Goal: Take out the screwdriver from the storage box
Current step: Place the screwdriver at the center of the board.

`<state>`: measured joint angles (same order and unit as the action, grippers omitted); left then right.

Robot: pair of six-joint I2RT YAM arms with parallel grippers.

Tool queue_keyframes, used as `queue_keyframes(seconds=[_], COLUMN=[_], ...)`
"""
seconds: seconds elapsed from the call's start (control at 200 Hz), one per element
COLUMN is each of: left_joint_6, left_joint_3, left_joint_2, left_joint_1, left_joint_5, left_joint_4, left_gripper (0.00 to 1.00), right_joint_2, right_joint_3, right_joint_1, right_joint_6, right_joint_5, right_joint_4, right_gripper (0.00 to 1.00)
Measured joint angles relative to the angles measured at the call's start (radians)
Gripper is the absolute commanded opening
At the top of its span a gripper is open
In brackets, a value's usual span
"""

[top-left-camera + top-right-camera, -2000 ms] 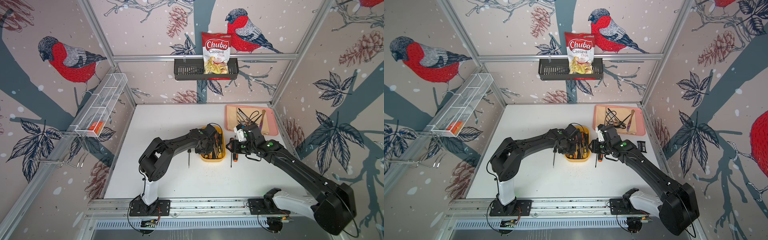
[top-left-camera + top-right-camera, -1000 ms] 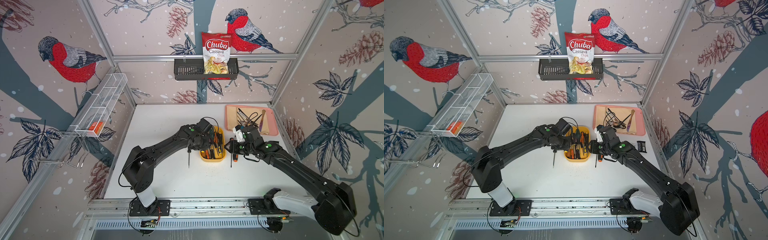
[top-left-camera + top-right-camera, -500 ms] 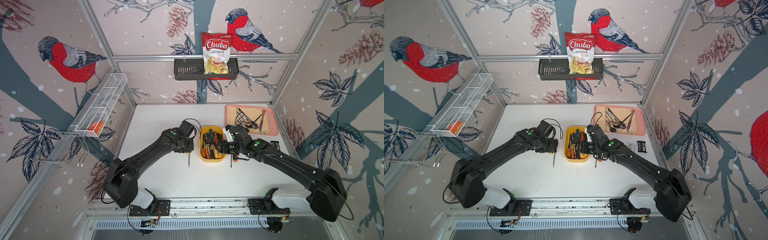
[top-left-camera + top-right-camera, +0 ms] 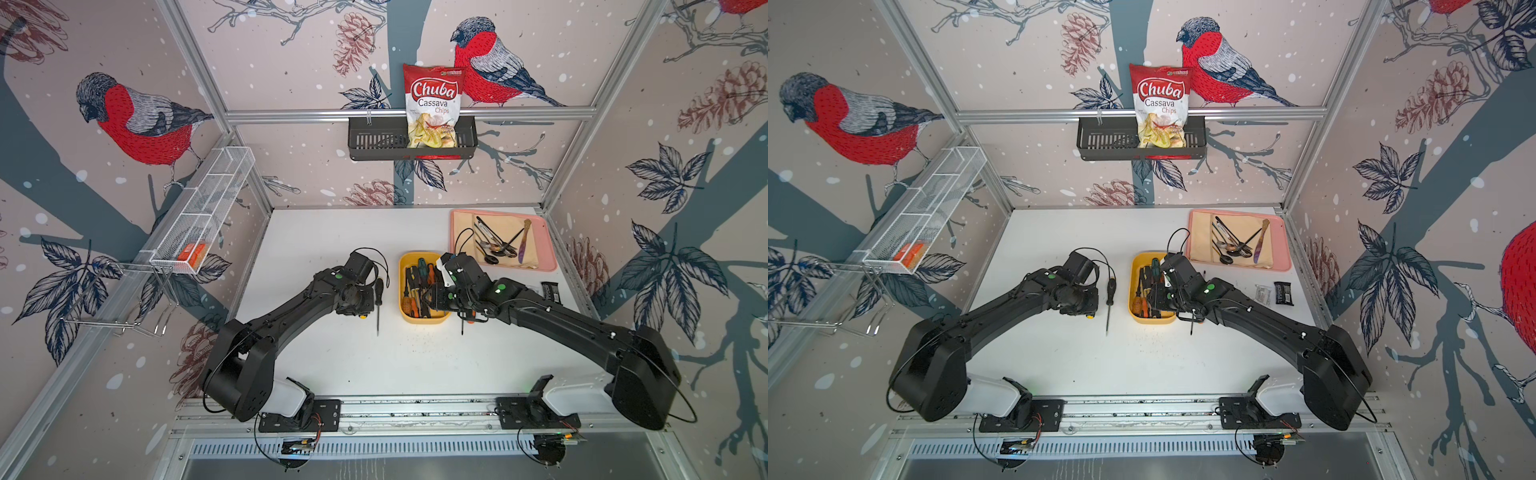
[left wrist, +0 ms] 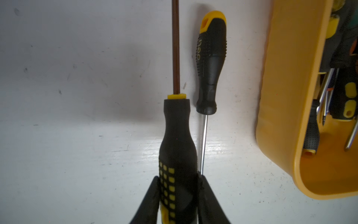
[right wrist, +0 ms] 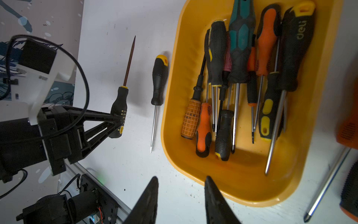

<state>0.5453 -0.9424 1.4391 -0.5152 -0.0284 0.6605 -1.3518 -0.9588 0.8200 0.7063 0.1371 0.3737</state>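
My left gripper (image 5: 178, 181) is clamped on the handle of the screwdriver (image 5: 177, 135), which is black with yellow squares; it is outside the storage box (image 6: 175, 77), over the table (image 4: 332, 232) to the left of the box and apart from its wall; its long axis runs alongside the box's long side, butt toward my base, brown shaft pointing toward the back wall (image 4: 316, 174); whether it touches the table I cannot tell; in both top views all but its yellow butt is hidden beneath my left arm (image 4: 291, 307).

Between it and the box a loose screwdriver (image 5: 211, 58) lies flat on the table, parallel but reversed, handle far, tip near.

My right gripper (image 6: 181, 180) stands open with nothing between its fingers, above the near end of the box; the other screwdrivers (image 6: 240, 48) inside overlap, so some shafts are hard to follow; an orange-handled screwdriver (image 6: 347, 128) to the right of the box is cut off at the edge of the right wrist view and lies mostly under my right arm (image 4: 540, 316) in the top views.
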Motion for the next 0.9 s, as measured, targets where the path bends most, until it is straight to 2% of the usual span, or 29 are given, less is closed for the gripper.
queue_keyframes(seconds=[0.44, 0.901], left_joint_6=[-0.002, 0.009], left_joint_3=[0.086, 0.154], left_joint_2=[0.050, 0.057], left_joint_1=[0.010, 0.010], left_joint_5=[-0.048, -0.076], left_joint_4=[-0.136, -0.213], left_gripper=[0.17, 0.30], right_joint_2=[-0.019, -0.046], right_joint_3=[0.003, 0.000], right_joint_1=[0.009, 0.010], right_joint_6=[0.026, 0.025], right_joint_5=[-0.026, -0.026], right_joint_4=[-0.002, -0.001], right_gripper=[0.40, 0.40])
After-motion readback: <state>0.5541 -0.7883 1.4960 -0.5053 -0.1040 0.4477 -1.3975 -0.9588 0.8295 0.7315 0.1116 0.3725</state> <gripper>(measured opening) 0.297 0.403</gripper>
